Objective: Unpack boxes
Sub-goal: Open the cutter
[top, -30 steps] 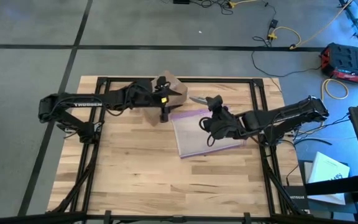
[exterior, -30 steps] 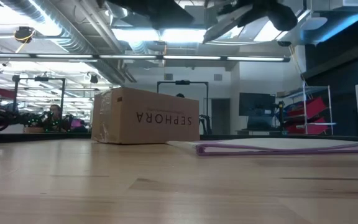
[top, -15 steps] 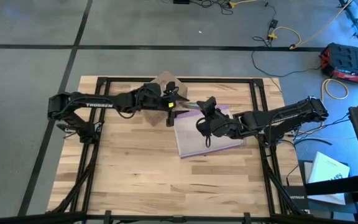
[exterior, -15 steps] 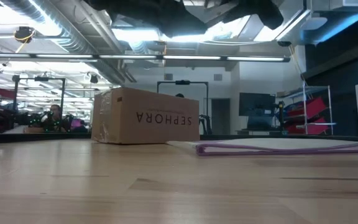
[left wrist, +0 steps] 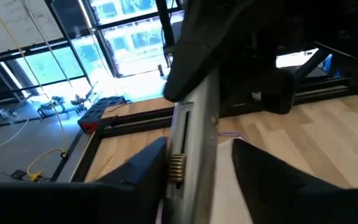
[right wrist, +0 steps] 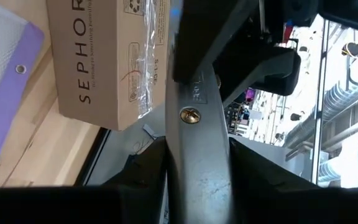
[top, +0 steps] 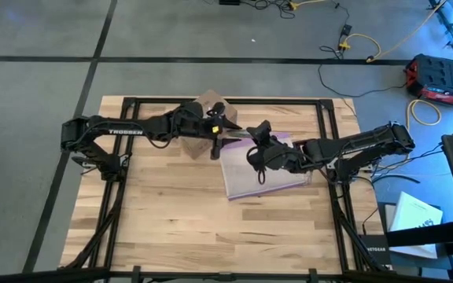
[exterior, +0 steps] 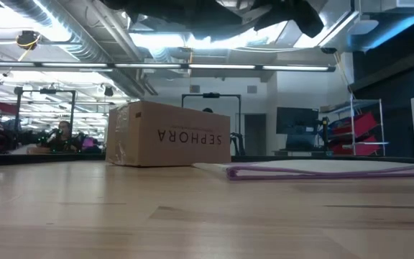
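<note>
Two dark robot arms meet above the far middle of a wooden table. The right gripper is clamped on a grey knife, blade reaching toward the left arm. The left gripper has its fingers either side of that same knife; whether they grip it yet, I cannot tell. The brown box sits closed just beside and below them, next to a clear bag with a purple edge. A clean handover probably needs the left grip firm before the right lets go.

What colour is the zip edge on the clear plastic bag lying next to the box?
Purple; the bag's zip edge shows best in the low view.
</note>
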{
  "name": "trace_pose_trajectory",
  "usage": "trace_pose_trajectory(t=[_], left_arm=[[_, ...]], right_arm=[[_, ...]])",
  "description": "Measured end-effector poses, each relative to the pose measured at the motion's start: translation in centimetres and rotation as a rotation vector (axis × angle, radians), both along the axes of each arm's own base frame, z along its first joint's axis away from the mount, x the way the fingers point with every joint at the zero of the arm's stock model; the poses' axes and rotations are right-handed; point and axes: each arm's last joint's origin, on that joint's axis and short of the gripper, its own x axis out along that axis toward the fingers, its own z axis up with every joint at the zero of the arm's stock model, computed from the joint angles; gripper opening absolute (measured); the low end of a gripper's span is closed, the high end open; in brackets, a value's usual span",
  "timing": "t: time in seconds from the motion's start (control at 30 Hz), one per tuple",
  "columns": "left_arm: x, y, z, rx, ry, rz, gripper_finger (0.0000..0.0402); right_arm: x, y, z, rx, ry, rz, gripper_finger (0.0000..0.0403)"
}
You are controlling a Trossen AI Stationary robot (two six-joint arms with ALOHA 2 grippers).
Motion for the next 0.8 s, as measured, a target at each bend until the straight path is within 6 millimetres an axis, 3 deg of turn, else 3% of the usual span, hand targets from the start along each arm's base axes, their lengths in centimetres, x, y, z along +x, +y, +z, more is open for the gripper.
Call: trace_pose_trajectory(t=[0.1, 0.67, 0.8], left_arm=[[-0.04, -0.01, -0.08, -0.003, 0.012, -0.005, 0.0056], [-0.03, -0.03, 0.02, 0.011, 0.006, -0.005, 0.0057], [-0.05, 0.05, 0.06, 0.030, 0.003, -0.001, 0.0128]], right_arm=[[-0.07, 0.00, -0.11, -0.014, 0.023, 0.004, 0.0112], [-0.03, -0.04, -0.01, -0.014, -0.001, -0.019, 0.0112], [0.05, -0.05, 0.12, -0.002, -0.029, -0.028, 0.0112]])
